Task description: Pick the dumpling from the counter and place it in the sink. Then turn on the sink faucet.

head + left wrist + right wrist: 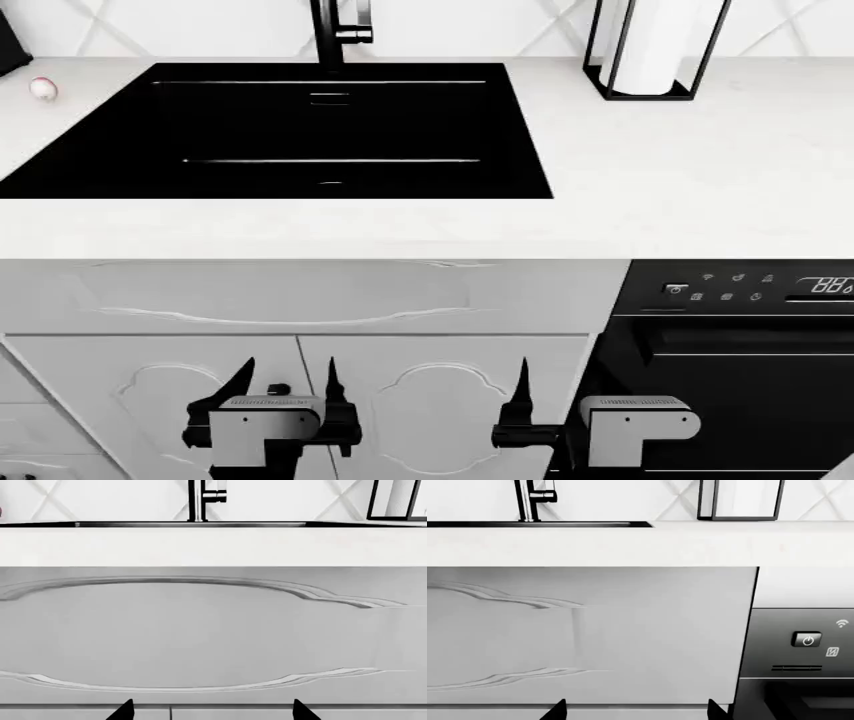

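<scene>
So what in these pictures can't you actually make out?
- Small pink-and-white object at the counter's far left, head view: too small to tell if it is the dumpling.
- Faucet: its top is cut off by the frame edge in every view.
- Sink floor: uniformly black, drain not discernible.
- Paper-towel stand: upper part cropped.
- Right gripper: only one finger clearly shows in the head view.

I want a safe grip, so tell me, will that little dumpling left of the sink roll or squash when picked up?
The dumpling looks small and rounded, so a nudge may roll it across the flat counter. It probably weighs little. Softness cannot be judged at this size; grip gently.
</scene>
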